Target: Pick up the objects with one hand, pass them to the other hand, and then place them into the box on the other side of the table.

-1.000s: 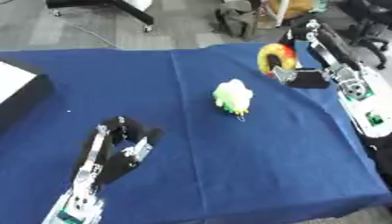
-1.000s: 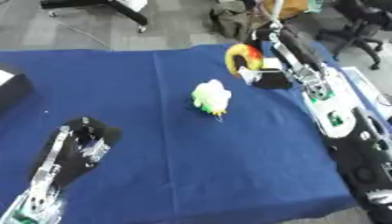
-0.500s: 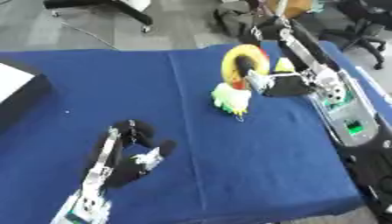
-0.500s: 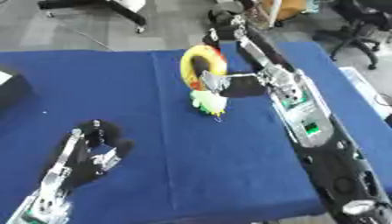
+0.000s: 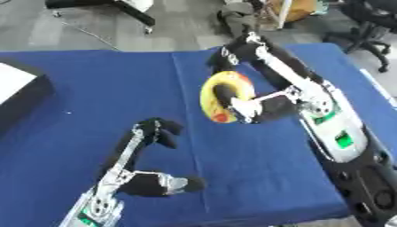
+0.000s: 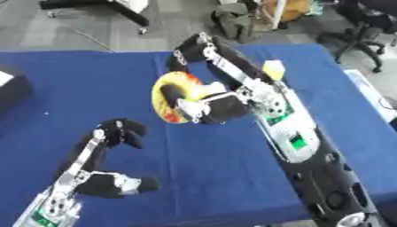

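- Your right hand (image 5: pixel 260 108) is curled round a yellow ring (image 5: pixel 221 95) with a red-orange patch on its lower edge, holding it upright above the blue table (image 5: pixel 93 88), close to the middle of the view.
- Your left hand (image 5: pixel 159 131) hangs at about 7 o'clock from the ring, near it but apart; its fingers are bent with nothing in them.
- A small pale yellow-green object (image 6: pixel 272 69) shows in the right eye view just past your right arm, at about 2 o'clock from the ring.
- The box (image 5: pixel 17 91), black-walled with a white top, sits at the table's 9 o'clock edge, well apart from both hands.
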`<move>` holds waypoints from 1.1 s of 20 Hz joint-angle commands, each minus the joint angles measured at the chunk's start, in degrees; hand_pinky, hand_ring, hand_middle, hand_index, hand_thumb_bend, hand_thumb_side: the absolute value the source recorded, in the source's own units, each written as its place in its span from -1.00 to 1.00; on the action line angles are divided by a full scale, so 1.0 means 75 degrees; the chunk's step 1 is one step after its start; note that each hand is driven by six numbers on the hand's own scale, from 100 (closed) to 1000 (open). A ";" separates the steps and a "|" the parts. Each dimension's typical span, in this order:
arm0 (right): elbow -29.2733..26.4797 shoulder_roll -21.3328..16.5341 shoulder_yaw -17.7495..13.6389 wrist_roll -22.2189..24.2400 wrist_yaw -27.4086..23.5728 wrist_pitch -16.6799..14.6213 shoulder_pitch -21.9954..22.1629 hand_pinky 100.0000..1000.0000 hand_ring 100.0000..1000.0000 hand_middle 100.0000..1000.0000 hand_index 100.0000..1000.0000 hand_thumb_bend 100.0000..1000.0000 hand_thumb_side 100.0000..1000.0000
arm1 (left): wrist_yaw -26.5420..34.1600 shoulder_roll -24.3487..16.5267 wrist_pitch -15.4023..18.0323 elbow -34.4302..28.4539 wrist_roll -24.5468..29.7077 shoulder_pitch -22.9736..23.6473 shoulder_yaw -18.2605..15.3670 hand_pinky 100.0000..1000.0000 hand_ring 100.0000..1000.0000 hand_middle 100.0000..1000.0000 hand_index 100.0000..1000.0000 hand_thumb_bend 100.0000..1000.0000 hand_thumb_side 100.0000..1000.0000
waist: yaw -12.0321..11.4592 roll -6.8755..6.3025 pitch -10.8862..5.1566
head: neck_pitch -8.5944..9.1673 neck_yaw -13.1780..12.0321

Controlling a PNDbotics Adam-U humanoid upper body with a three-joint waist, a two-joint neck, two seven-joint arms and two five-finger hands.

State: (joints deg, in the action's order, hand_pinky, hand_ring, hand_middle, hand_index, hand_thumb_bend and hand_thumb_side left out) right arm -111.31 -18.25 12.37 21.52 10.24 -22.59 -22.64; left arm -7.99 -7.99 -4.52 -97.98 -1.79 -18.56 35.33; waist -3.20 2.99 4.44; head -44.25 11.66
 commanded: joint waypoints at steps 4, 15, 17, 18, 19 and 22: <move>0.0016 0.0092 0.0190 0.0330 -0.0272 0.0132 0.0039 0.24 -0.15 -0.65 -0.53 -1.00 -0.24 | 0.0551 0.0229 -0.0186 -0.0017 -0.0284 -0.0180 0.0185 0.14 -0.07 0.06 0.30 0.88 -0.18 | 0.0004 0.0018 -0.0136 | 0.0017 0.0000; -0.0043 0.0149 0.0373 0.0362 -0.0424 0.0301 0.0121 0.24 -0.16 -0.65 -0.53 -1.00 -0.21 | 0.2216 0.0342 -0.0225 0.0297 -0.0390 -0.0322 0.0393 0.14 -0.09 0.00 0.24 0.52 -0.36 | 0.0022 0.0023 -0.0114 | 0.0017 0.0043; -0.0080 0.0139 0.0398 0.0360 -0.0446 0.0338 0.0123 0.23 -0.16 -0.65 -0.53 -1.00 -0.21 | 0.2614 0.0363 -0.0239 0.0304 -0.0298 -0.0363 0.0442 0.15 -0.09 -0.01 0.23 0.49 -0.39 | 0.0026 0.0023 -0.0115 | 0.0017 0.0055; -0.0093 0.0136 0.0415 0.0360 -0.0459 0.0363 0.0125 0.23 -0.17 -0.65 -0.53 -1.00 -0.21 | 0.2794 0.0376 -0.0248 0.0305 -0.0259 -0.0382 0.0463 0.15 -0.09 -0.01 0.23 0.46 -0.40 | 0.0027 0.0024 -0.0116 | 0.0017 0.0061; -0.0103 0.0135 0.0438 0.0367 -0.0476 0.0390 0.0128 0.23 -0.17 -0.65 -0.53 -1.00 -0.21 | 0.2972 0.0395 -0.0262 0.0313 -0.0236 -0.0399 0.0482 0.15 -0.09 -0.02 0.23 0.43 -0.41 | 0.0027 0.0025 -0.0117 | 0.0017 0.0067; -0.0105 0.0134 0.0499 0.0411 -0.0499 0.0445 0.0147 0.23 -0.17 -0.65 -0.53 -1.00 -0.22 | 0.3446 0.0453 -0.0278 0.0327 -0.0212 -0.0446 0.0524 0.16 -0.08 -0.02 0.22 0.38 -0.44 | 0.0025 0.0033 -0.0122 | 0.0017 0.0085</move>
State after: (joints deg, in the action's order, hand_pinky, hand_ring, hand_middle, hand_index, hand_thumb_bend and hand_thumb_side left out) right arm -110.91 -16.81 16.18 24.68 7.00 -19.59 -21.09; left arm 16.24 -5.26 -6.66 -94.83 -3.66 -21.09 39.12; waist -3.13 3.29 4.35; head -44.25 12.09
